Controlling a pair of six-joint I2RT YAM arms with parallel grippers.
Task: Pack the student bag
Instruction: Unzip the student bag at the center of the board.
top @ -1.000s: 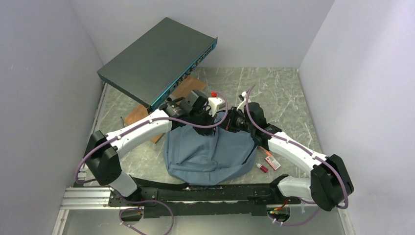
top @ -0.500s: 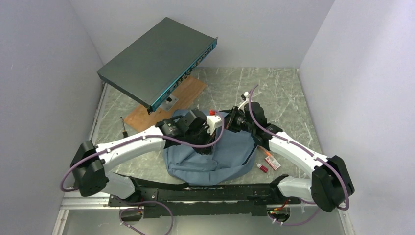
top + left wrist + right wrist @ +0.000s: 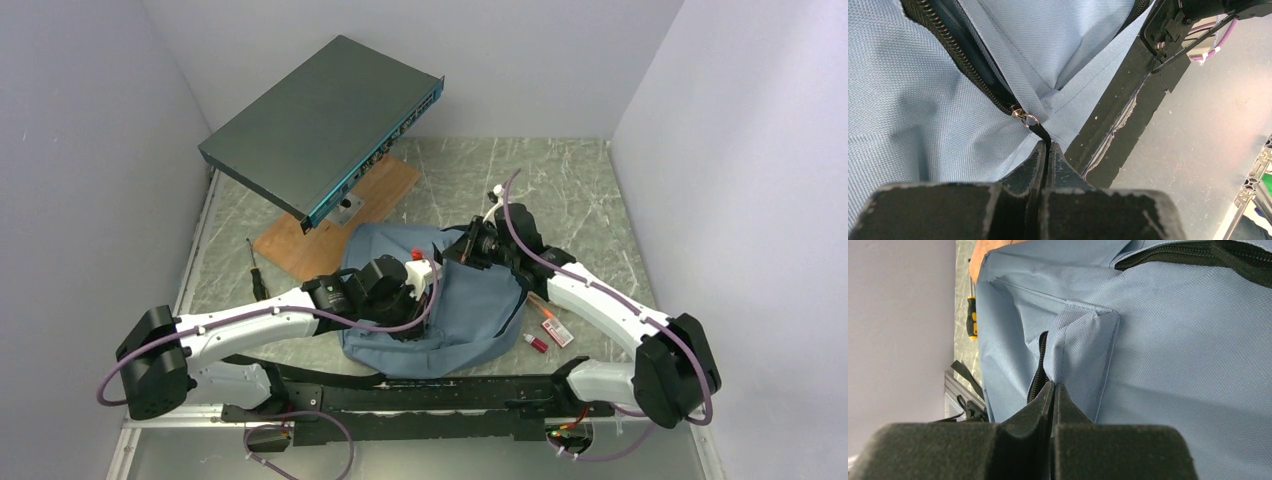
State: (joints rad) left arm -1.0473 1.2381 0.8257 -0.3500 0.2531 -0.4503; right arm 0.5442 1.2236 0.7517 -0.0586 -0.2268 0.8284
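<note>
Marble table (image 3: 580, 180): left fingers (image 3: 1030, 167) and right fingers (image 3: 1039, 407) apparently pinch the student bag (image 3: 470, 310).

The student bag (image 3: 470, 312), soft blue-grey fabric with black zippers, lies slumped on the tabletop (image 3: 590, 200) toward six o'clock, a zipper partly open.

Pale lilac walls (image 3: 90, 150) enclose a green marbled tabletop (image 3: 570, 190)
</note>
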